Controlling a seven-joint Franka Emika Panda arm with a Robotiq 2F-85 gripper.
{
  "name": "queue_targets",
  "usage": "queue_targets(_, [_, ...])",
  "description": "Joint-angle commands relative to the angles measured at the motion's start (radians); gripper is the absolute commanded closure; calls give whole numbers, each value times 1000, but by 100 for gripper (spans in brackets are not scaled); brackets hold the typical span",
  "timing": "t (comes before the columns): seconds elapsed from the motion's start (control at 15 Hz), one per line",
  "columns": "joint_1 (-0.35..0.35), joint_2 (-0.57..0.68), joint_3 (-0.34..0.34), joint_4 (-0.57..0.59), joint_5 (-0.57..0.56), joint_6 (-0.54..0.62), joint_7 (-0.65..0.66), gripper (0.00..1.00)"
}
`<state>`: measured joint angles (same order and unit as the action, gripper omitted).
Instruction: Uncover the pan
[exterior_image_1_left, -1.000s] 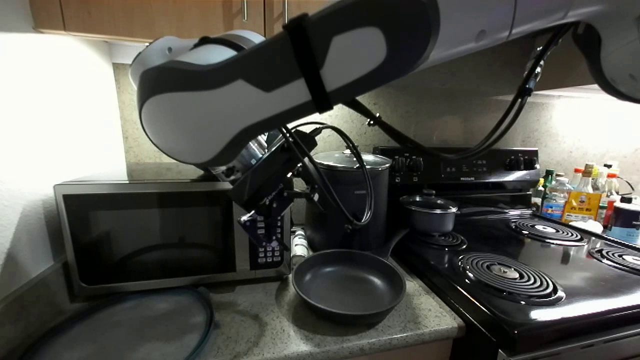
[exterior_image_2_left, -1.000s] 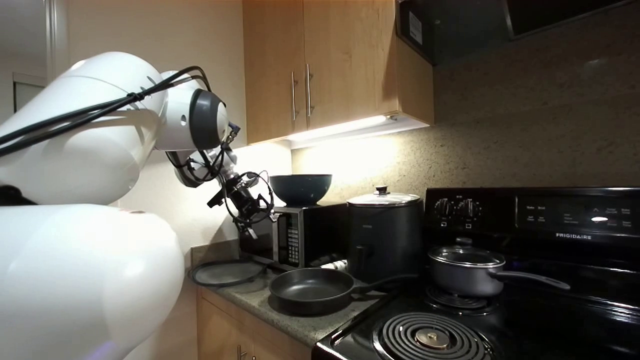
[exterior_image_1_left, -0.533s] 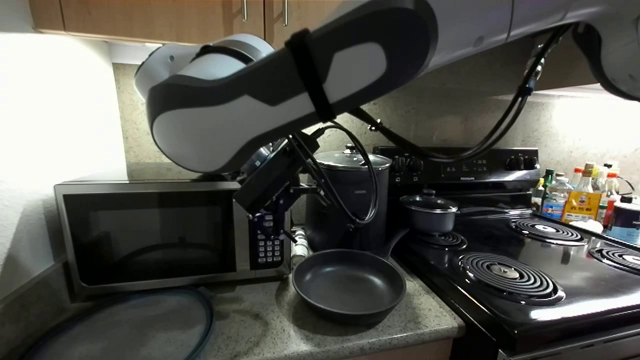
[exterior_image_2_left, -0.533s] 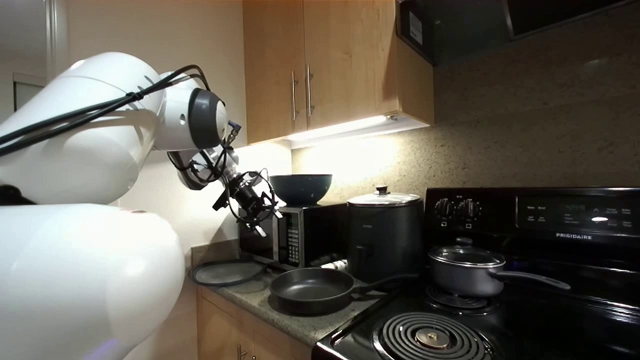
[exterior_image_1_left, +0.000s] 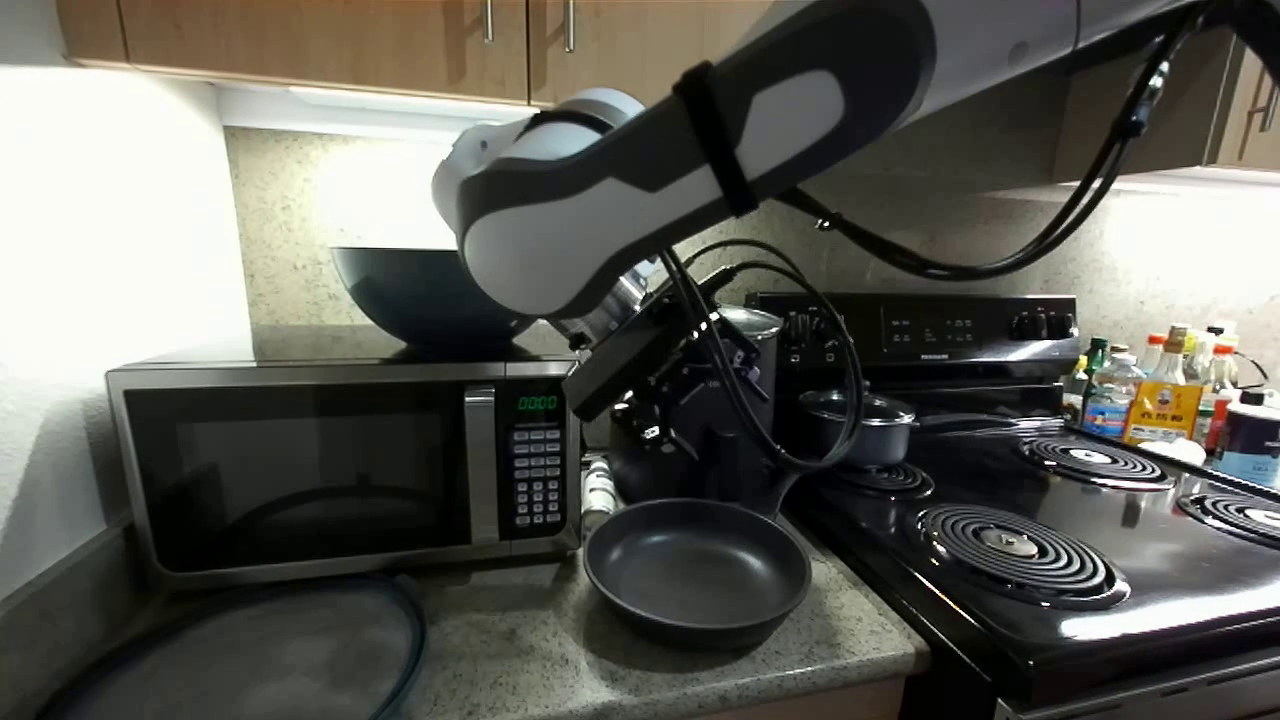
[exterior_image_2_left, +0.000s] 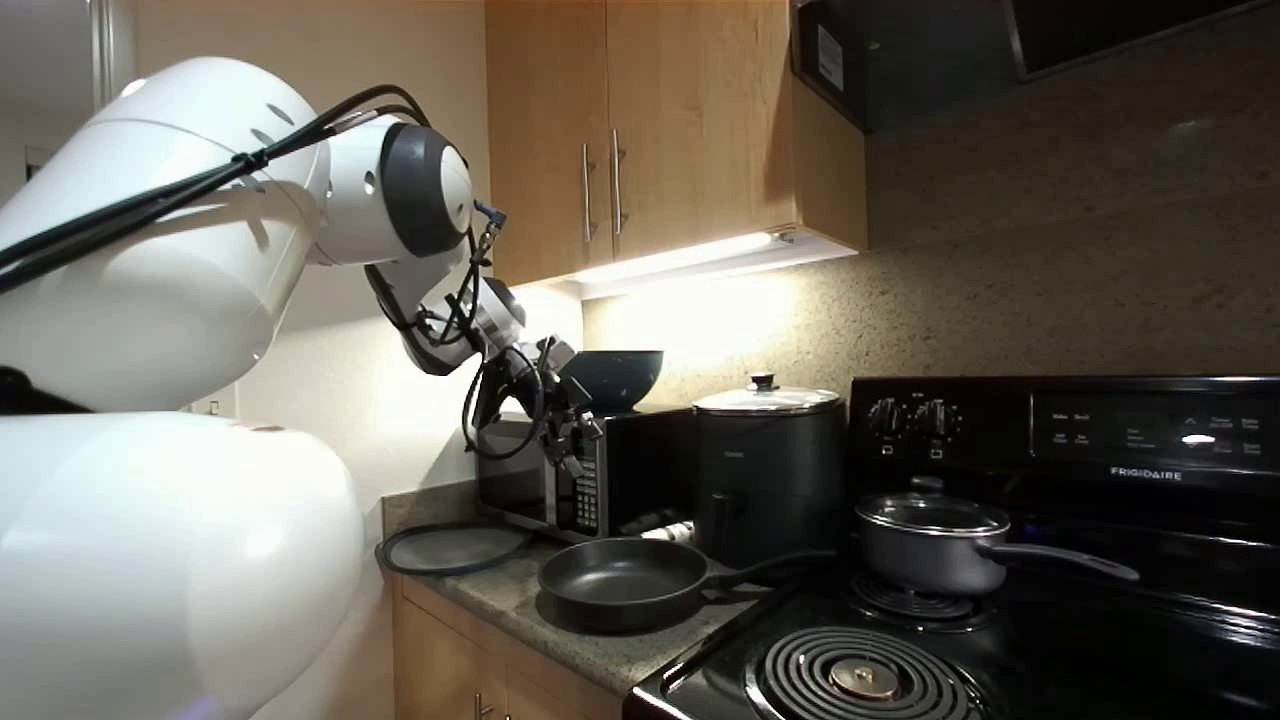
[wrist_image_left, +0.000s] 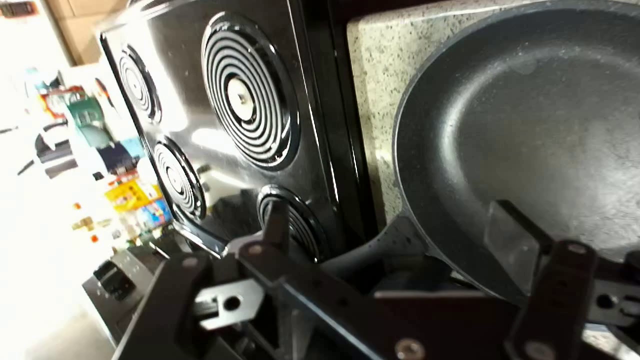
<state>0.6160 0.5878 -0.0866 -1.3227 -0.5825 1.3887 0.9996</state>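
On the counter (exterior_image_1_left: 500, 650) beside the coil stove (exterior_image_1_left: 970, 470), the frying pan (exterior_image_1_left: 697, 570) sits with its long axis running diagonally back, handle (exterior_image_2_left: 748, 571) aimed toward the lidded saucepan (exterior_image_2_left: 930, 555), while the claw (wrist_image_left: 389, 217) hangs higher up, fingers (wrist_image_left: 512, 247) wide apart.

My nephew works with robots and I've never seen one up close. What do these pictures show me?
The machine is a robot arm with a two-fingered end effector for grasping. Two cameras outside it take the exterior views; another on its wrist takes the wrist view. On the counter lie an uncovered frying pan and a round, lid-like disc, with a microwave and a tall black pot behind them. A lidded saucepan sits on the stove. Nothing is held: the end effector is open.
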Motion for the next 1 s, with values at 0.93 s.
queue_targets(0.93, [-264, -161, 58, -211, 193, -25, 349, 0])
